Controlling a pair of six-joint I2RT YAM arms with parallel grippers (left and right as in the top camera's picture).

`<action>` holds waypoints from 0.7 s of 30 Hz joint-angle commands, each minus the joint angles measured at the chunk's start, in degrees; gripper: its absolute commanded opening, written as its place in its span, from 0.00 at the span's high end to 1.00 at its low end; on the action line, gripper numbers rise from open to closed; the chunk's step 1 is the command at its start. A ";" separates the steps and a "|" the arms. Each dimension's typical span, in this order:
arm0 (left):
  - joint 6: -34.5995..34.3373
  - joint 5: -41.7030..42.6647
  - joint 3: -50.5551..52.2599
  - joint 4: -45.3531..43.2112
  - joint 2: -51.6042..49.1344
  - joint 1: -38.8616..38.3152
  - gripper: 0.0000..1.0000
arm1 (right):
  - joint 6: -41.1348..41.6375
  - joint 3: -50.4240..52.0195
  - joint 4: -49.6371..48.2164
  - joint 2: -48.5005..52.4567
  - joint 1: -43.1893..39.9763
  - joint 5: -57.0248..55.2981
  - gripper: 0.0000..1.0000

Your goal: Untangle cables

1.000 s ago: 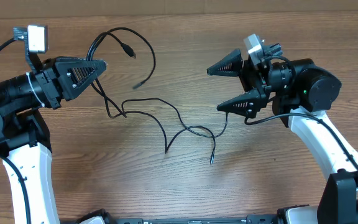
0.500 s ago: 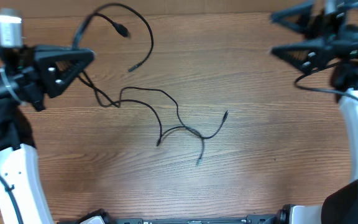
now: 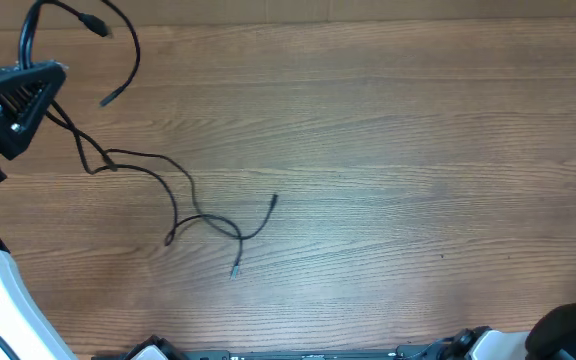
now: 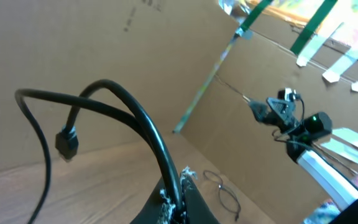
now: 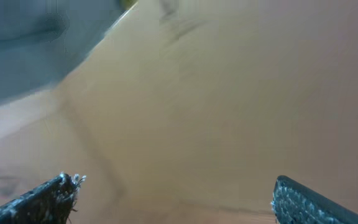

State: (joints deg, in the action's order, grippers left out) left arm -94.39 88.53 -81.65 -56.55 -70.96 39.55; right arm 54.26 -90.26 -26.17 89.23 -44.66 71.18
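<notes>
The left gripper (image 3: 56,72), at the table's (image 3: 388,150) far left corner, is clamped on the cables (image 3: 208,220). They loop above it and trail toward the table's middle, where loose ends lie crossed. The right gripper (image 5: 176,186) gapes wide, empty. A harder pull could cinch that crossing into a knot, or drag the cords off the left edge.

Table (image 3: 368,150) is brown wood grain, smooth with a low sheen; the back wall (image 4: 104,43) is plain matt brown cardboard with strips of smooth green tape (image 4: 309,30). Cables (image 4: 145,127) have a smooth black plastic sheath with a slight shine, and the plug (image 4: 67,143) is moulded black plastic. Left gripper (image 3: 53,78) is matt black plastic with a ribbed face, right gripper (image 5: 173,202) fingertips (image 5: 48,196) are dark and rough with whitish frayed fuzz, and the arm link (image 3: 3,300) is glossy white plastic.
</notes>
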 commanded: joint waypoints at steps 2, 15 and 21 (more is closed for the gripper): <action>2.54 -5.95 -1.51 2.08 0.09 0.94 0.96 | -15.15 -0.96 12.33 -0.48 -4.07 -10.12 0.01; 31.78 -14.23 -1.88 33.11 0.22 3.28 0.96 | -42.60 -0.98 46.38 -0.48 -5.38 -50.42 0.00; 56.48 -26.86 -1.88 63.41 0.59 3.02 0.96 | -45.38 -0.98 49.05 -0.48 -5.16 -52.09 0.00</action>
State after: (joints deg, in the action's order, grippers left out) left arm -55.72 71.29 -82.89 0.14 -71.05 42.63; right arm 12.78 -90.59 22.41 89.27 -50.46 23.20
